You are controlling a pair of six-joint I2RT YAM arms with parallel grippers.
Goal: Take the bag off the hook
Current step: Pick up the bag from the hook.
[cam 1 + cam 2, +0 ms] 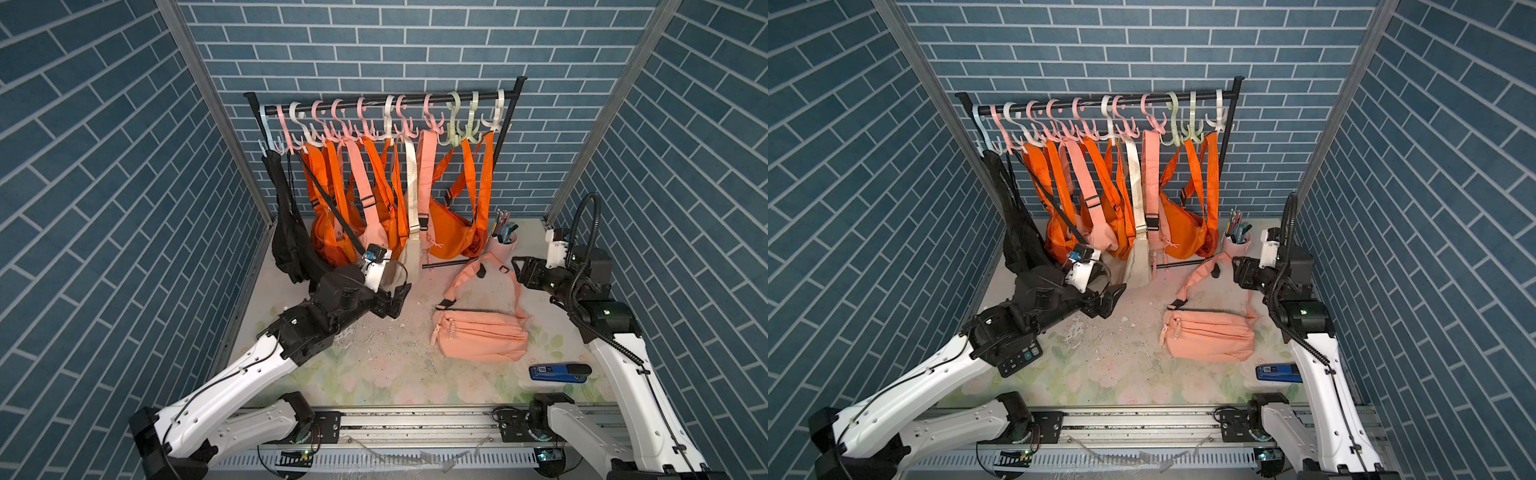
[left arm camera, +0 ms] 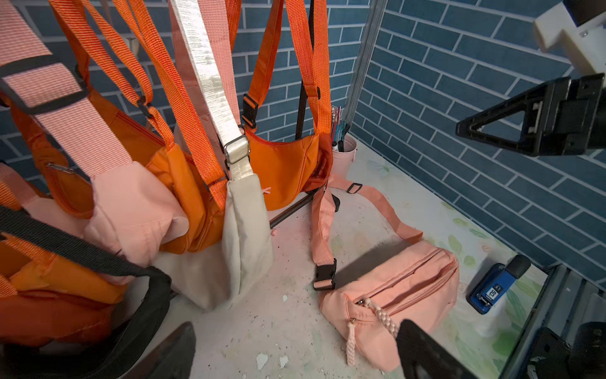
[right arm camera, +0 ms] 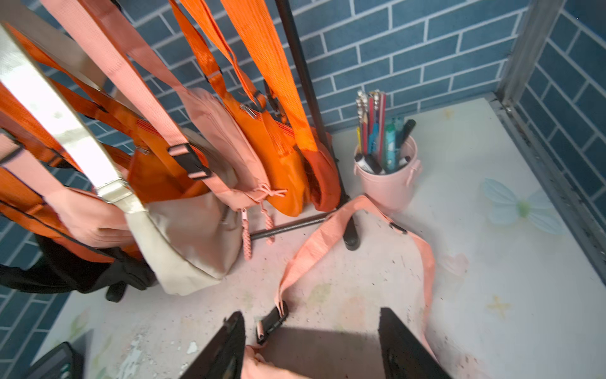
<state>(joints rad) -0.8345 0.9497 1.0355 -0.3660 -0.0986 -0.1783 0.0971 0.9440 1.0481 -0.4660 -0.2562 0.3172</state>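
A pink bag (image 1: 480, 336) (image 1: 1208, 336) lies flat on the table, off the hooks, its strap (image 3: 314, 242) trailing back toward the rack foot. A row of plastic hooks (image 1: 432, 114) hangs on the black rail; the white hook (image 1: 496, 118) at the right end holds an orange bag's strap. My left gripper (image 1: 395, 301) (image 2: 295, 328) hovers open left of the pink bag (image 2: 393, 295), holding nothing. My right gripper (image 1: 517, 266) (image 3: 311, 313) stands open above the strap's black buckle (image 3: 272, 323), behind and to the right of the bag, with nothing between its fingers.
Orange bags (image 1: 451, 237), a cream bag (image 1: 411, 257), another pink bag and a black bag (image 1: 291, 245) hang on the rack (image 1: 374, 102) at the back. A pink pen cup (image 1: 505, 241) stands at the back right. A blue stapler (image 1: 559, 372) lies front right, a calculator (image 1: 1019, 359) front left.
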